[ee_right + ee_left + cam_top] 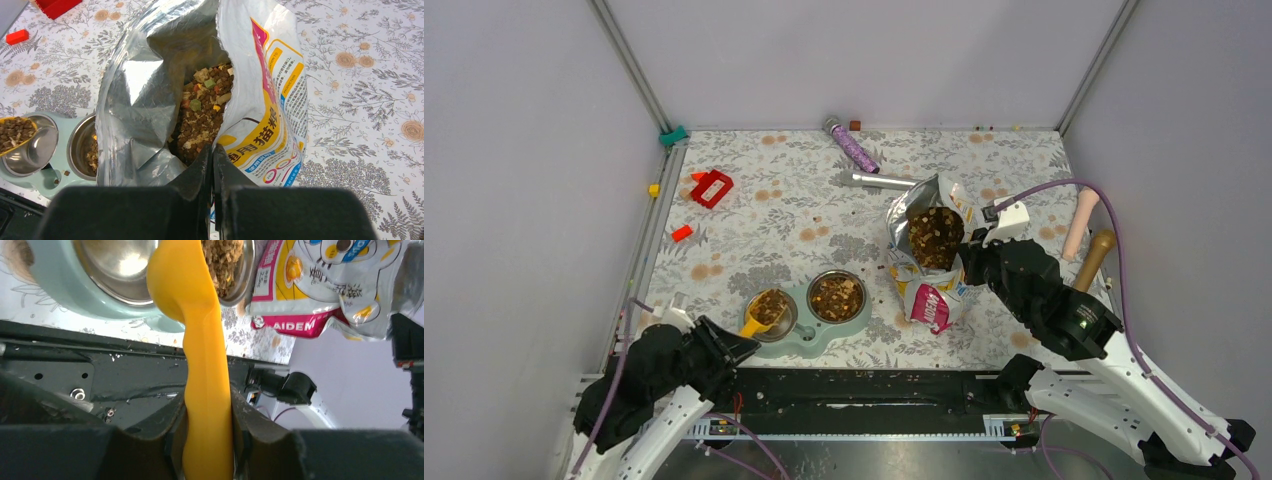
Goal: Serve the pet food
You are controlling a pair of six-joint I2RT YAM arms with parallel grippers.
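Note:
The pet food (935, 235) fills an open foil bag (260, 115) standing right of centre. My right gripper (212, 160) is shut on the bag's right rim, holding its mouth open (969, 262). More kibble lies in the right steel bowl (836, 296) of the pale green feeder (804, 345). My left gripper (207, 425) is shut on the handle of an orange scoop (195, 340). The scoop (15, 134) carries a load of kibble and hangs over the left bowl (35, 155), whose steel bottom shows shiny and bare.
A red block (711, 187) and a small red piece (682, 233) lie at the far left. A purple tube (854, 147) and a metal tube (879, 181) lie behind the bag. Two pegs (1094, 258) lie at the right edge. A black rail (874, 390) runs along the near edge.

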